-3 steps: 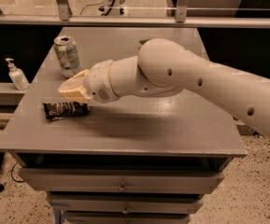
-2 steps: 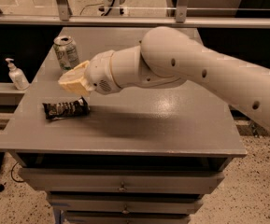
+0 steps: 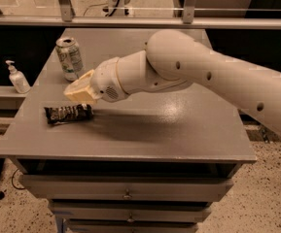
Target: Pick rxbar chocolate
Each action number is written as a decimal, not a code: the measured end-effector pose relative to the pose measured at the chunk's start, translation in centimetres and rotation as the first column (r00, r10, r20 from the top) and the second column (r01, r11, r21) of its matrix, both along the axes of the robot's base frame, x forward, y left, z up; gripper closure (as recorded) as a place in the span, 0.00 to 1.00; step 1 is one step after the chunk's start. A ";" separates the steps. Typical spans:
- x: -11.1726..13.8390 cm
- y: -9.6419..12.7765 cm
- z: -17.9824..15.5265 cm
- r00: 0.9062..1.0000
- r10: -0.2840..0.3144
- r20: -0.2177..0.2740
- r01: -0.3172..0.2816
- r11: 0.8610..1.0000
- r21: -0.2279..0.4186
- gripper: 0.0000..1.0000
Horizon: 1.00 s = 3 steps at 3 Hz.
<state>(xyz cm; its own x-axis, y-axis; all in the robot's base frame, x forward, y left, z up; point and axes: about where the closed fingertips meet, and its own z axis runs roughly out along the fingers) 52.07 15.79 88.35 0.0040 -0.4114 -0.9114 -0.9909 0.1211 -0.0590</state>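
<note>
Gripper (image 3: 81, 89) hovers over left side of table (image 3: 179, 125), tipped down toward rxbar chocolate (image 3: 68, 113); likely lining up grasp. Bar lies flat at gripper's 7 o'clock, near, not touching. Grip state: empty; open or closed, cannot tell. Soda can (image 3: 70, 58) upright at bar's 12 o'clock.

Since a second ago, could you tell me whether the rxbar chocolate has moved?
No. The rxbar chocolate lies where it did, in front of the soda can; the gripper hangs close by its right end.
</note>
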 end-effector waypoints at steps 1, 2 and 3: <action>-0.3 -0.3 -1.4 1.000 0.010 -0.026 -0.010 1.000 -0.014 0.36; -0.4 -0.3 -2.3 0.999 0.016 -0.039 -0.017 1.000 -0.019 0.13; -0.5 -0.3 -2.9 0.999 0.022 -0.047 -0.023 1.000 -0.022 0.00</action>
<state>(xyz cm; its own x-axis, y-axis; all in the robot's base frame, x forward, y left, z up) 51.58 15.49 85.50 -0.0294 -0.4317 -0.9015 -0.9951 0.0981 -0.0145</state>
